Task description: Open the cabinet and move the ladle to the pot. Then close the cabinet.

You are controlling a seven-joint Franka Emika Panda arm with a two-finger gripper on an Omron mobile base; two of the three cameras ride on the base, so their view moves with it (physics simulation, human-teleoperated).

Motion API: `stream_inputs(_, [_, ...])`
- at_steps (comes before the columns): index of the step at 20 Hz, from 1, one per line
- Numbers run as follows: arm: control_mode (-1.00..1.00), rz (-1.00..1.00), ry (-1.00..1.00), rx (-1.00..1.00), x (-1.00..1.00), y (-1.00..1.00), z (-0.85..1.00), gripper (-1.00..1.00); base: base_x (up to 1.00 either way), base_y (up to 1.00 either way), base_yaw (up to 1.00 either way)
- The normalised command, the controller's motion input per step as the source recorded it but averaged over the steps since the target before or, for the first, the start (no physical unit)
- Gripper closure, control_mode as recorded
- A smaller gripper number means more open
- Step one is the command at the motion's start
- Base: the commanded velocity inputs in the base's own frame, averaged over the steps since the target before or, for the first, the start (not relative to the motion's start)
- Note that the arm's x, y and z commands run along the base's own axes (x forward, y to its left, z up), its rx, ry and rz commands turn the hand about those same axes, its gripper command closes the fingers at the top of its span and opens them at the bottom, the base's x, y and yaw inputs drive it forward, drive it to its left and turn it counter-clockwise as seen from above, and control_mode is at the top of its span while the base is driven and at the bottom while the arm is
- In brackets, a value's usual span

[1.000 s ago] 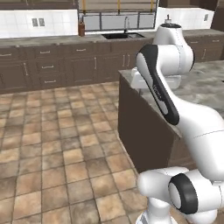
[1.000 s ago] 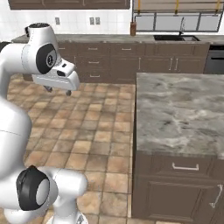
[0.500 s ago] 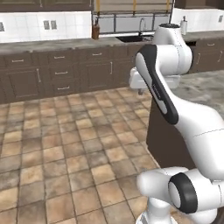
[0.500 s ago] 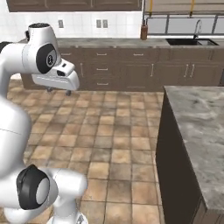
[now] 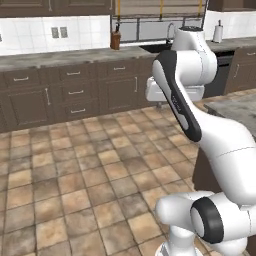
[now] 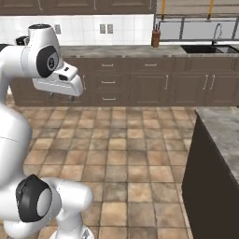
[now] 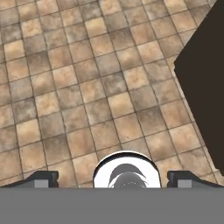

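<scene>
Gripper (image 7: 113, 178) points down over the tiled floor (image 7: 87, 87), its 2 fingertips (image 7: 41, 178) spread wide with nothing between them. Wall cabinet (image 6: 70, 5) doors sit along the top edge above the counter (image 6: 116, 50), well away.

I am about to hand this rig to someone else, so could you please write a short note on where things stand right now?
Gripper: open and empty, pointing down at the tiled floor, beside the dark side of the island.
Cabinet: the wall cabinets run along the top of the far wall above the counter. Only their lower edges show, so I cannot tell whether any door is open.
Ladle and pot: cannot place either from these pictures.
Done: nothing I can confirm.
Left: reach and open the cabinet, move the ladle to the pot, close the cabinet.
</scene>
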Motion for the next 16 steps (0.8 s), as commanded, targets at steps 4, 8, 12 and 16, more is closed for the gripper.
stream_inputs(4, [1.0,0.0,0.0,0.0,0.0,0.0,0.0,-1.0,1.0,0.28,-0.15])
stream_inputs(8, [1.0,0.0,0.0,0.0,0.0,0.0,0.0,-1.0,1.0,0.01,-0.13])
stream_inputs(12, [1.0,0.0,0.0,0.0,0.0,0.0,0.0,-1.0,1.0,0.07,-0.12])
stream_inputs(16, [1.0,0.0,0.0,0.0,0.0,0.0,0.0,-1.0,1.0,0.11,-0.1])
